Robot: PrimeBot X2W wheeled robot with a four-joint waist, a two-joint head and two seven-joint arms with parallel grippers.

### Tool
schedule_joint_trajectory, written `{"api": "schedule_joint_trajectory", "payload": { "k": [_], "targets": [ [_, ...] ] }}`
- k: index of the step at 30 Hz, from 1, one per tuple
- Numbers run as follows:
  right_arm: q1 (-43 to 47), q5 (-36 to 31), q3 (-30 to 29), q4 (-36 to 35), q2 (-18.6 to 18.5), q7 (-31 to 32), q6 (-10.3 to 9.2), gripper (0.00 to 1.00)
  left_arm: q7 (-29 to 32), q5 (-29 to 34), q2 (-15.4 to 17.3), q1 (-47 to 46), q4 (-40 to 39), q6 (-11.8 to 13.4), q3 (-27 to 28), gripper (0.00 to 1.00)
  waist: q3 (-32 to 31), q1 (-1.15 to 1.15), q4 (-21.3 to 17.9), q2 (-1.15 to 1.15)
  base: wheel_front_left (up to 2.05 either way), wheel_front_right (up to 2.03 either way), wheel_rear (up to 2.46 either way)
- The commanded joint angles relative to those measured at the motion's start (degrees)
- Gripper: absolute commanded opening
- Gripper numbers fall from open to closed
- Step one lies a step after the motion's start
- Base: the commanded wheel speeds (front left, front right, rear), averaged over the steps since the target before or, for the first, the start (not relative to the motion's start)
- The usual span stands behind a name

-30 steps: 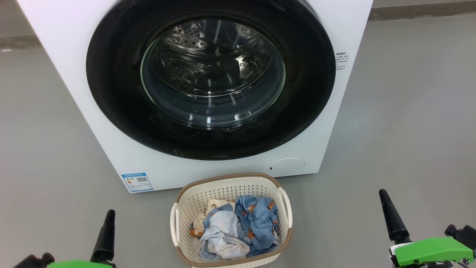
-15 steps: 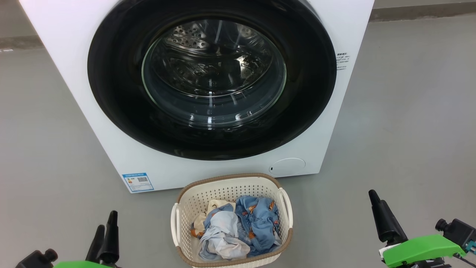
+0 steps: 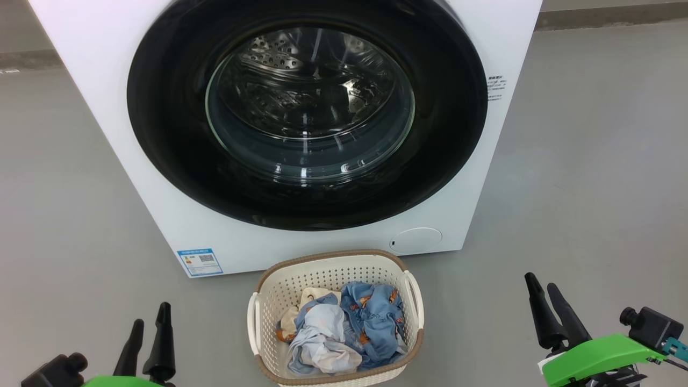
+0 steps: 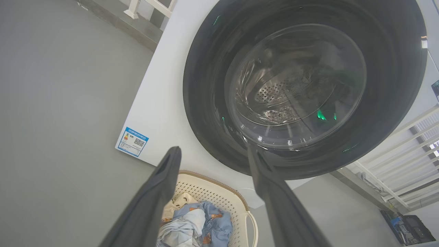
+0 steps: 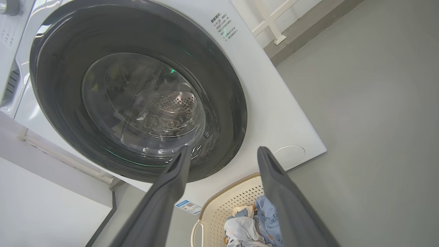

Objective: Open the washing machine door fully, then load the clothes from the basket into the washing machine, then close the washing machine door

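The white washing machine stands ahead with its round black-rimmed glass door shut against its front. Just before it on the floor sits the cream basket, holding the clothes: blue printed fabric with pale grey-white and cream pieces. My left gripper is open at the lower left, well left of the basket. My right gripper is open at the lower right, beside the basket and apart from it. Both wrist views look up at the door past spread fingers.
Grey floor spreads on both sides of the machine. A blue label sticker and a round white flap mark the machine's lower front. White railings stand beyond the machine's sides.
Both grippers have turned about their wrists, so two fingers show on each instead of one. The right gripper has also shifted a little left in the head view.
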Motion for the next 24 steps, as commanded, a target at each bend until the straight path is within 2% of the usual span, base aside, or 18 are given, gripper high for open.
{"api": "schedule_joint_trajectory", "payload": {
  "k": [1, 24],
  "targets": [
    [-2.5, -2.6, 1.2, -1.1, -0.7, -1.0, 0.05, 1.0, -0.9, 2.5, 1.3, -1.3, -1.9, -0.4, 1.3, 1.0, 0.0, 0.0, 0.0, 0.0, 0.0, 0.0, 0.0],
    [-3.2, -17.4, 1.7, 0.9, -0.7, -3.7, 0.06, 1.0, -4.1, 17.3, 1.8, -1.4, -2.2, -0.5, 1.8, 1.0, 0.4, 0.0, 0.3, 0.0, 0.0, 0.0, 0.0]
  ]
}}
